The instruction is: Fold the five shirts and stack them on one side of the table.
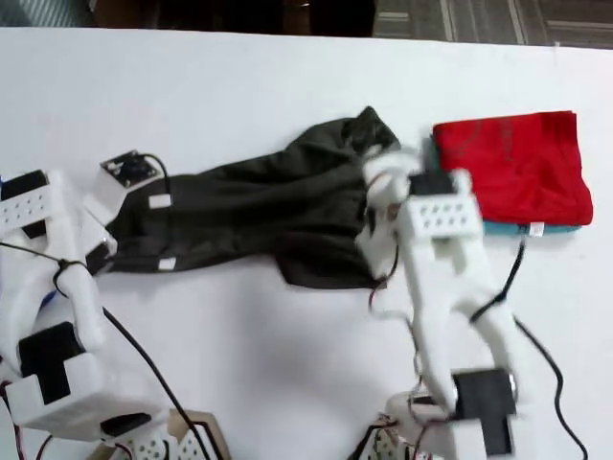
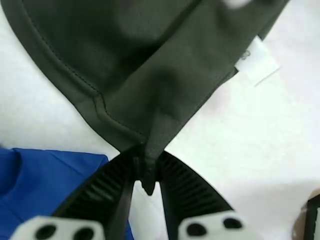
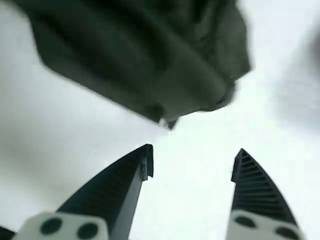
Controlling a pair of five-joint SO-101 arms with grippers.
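While your left gripper (image 2: pixel 147 172) pinches one end of the dark shirt (image 1: pixel 259 206) with its jaws pressed together on the seam, your right gripper (image 3: pixel 194 156) is spread wide and holds nothing. The shirt lies stretched across the table (image 1: pixel 287 67), its long axis running from one arm to the other. The bunched far end sits just beyond the tips of the open gripper and apart from them, so the right arm is plainly the nearer one for that end. I judge that your next move turns on closing that gap. A folded red shirt (image 1: pixel 517 168) rests on a teal one (image 1: pixel 503 228) just beside the bunched end. Blue cloth (image 2: pixel 45 185) lies under the left gripper.
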